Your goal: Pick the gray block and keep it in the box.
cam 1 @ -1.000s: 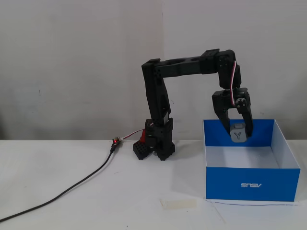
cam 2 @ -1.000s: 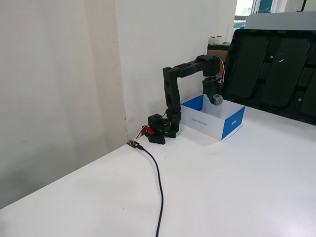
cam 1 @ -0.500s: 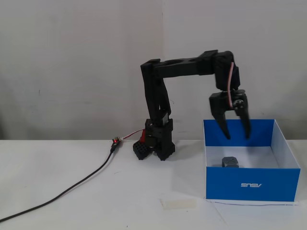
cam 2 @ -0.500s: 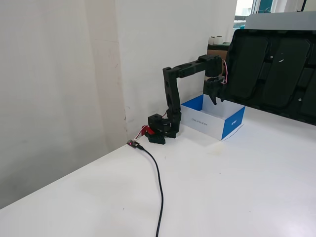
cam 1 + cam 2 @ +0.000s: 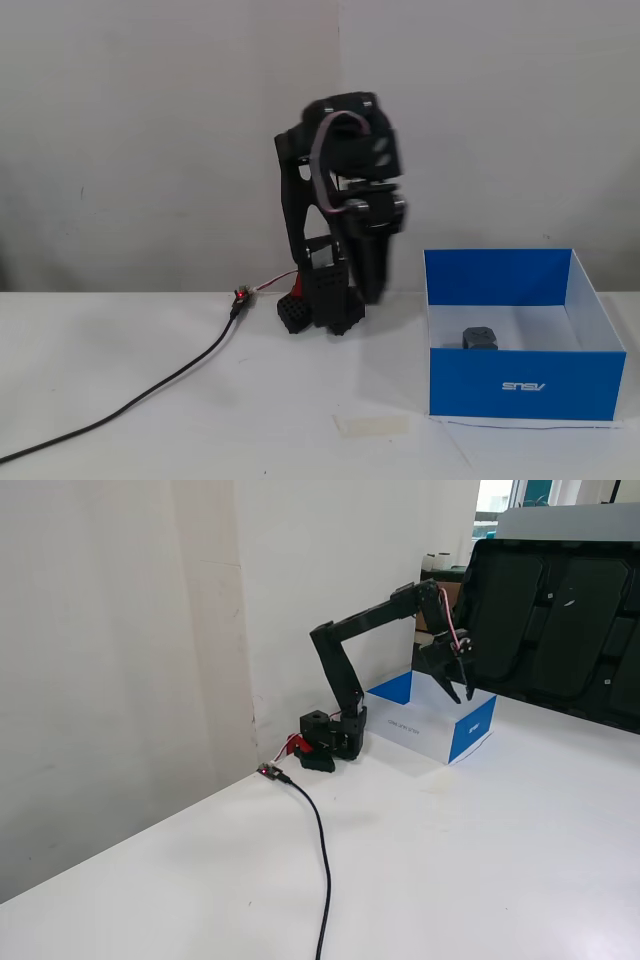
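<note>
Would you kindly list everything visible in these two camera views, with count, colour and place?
gray block: one, gray, lying on the white floor inside the box, toward its left side in a fixed view.
box: one, blue outside with a small white logo, white inside, open-topped, on the table to the right of the arm's base.
cable: one, black, running over the table from a small connector near the base toward the lower left.
tape strip: one, pale, flat on the table in front of the box's left corner.
dark panel: one, black, standing behind the box in a fixed view.
table: one, white.
arm: one, black, based by the wall.
hand: one, black, empty, fingers closed, above the box.
</note>
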Robot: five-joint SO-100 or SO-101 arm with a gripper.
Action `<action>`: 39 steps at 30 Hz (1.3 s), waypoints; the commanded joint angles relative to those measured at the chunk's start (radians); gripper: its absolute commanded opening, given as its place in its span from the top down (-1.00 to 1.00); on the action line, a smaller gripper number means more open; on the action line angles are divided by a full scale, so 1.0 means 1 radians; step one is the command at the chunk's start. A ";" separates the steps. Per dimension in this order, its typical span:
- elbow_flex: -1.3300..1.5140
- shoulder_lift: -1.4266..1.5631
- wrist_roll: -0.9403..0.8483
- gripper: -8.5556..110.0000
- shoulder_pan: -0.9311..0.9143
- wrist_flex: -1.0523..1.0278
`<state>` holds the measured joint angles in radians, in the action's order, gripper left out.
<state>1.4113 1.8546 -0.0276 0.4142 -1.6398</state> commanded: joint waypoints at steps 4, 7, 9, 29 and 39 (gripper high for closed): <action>0.040 0.057 -0.020 0.81 -0.278 0.041; 0.114 0.058 -0.015 0.81 -0.345 0.092; 0.172 0.064 -0.014 0.81 -0.382 0.137; 0.861 0.307 0.029 0.85 -0.442 0.586; 1.140 0.520 0.052 0.85 -0.414 0.726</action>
<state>2.5157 2.2749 0.0184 -0.0046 -0.9541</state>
